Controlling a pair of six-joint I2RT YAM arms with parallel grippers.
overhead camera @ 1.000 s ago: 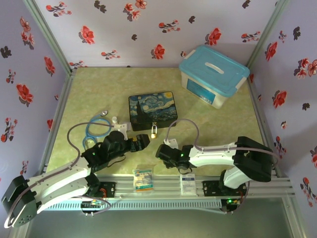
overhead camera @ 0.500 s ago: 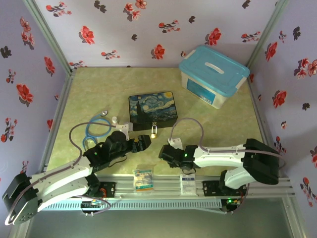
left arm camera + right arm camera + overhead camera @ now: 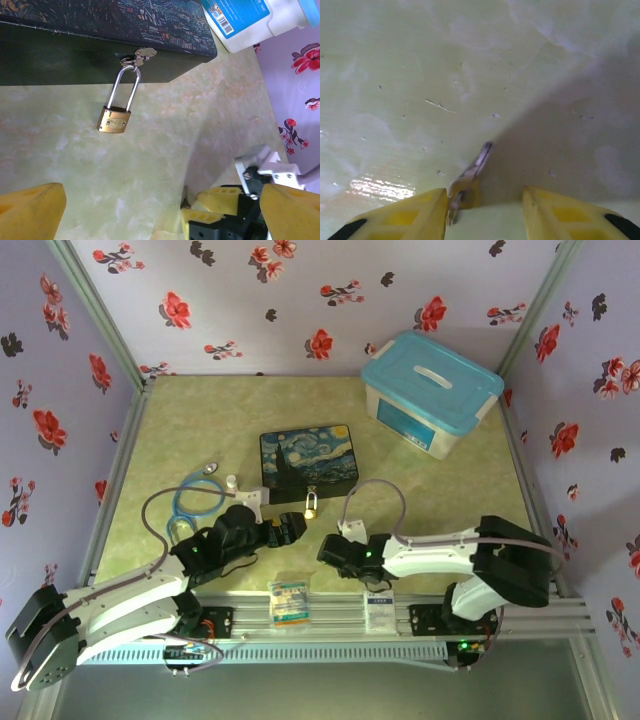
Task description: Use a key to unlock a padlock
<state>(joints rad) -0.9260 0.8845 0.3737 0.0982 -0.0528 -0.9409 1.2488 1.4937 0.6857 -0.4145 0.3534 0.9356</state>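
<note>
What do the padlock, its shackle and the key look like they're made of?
The padlock body looks like brass: yellow-gold with a dull brushed sheen. Its shackle looks like polished steel, silvery and bright. The key seems metal, with a pale glinting blade and a brassy bow; the exact alloy is unclear.

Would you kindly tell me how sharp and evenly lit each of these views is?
Top external view: even light, only faint shadows on the table. Left wrist view: the padlock is crisp. Right wrist view: soft focus, the key is blurred, a glare patch sits lower left, and shadow covers the right side.
</note>
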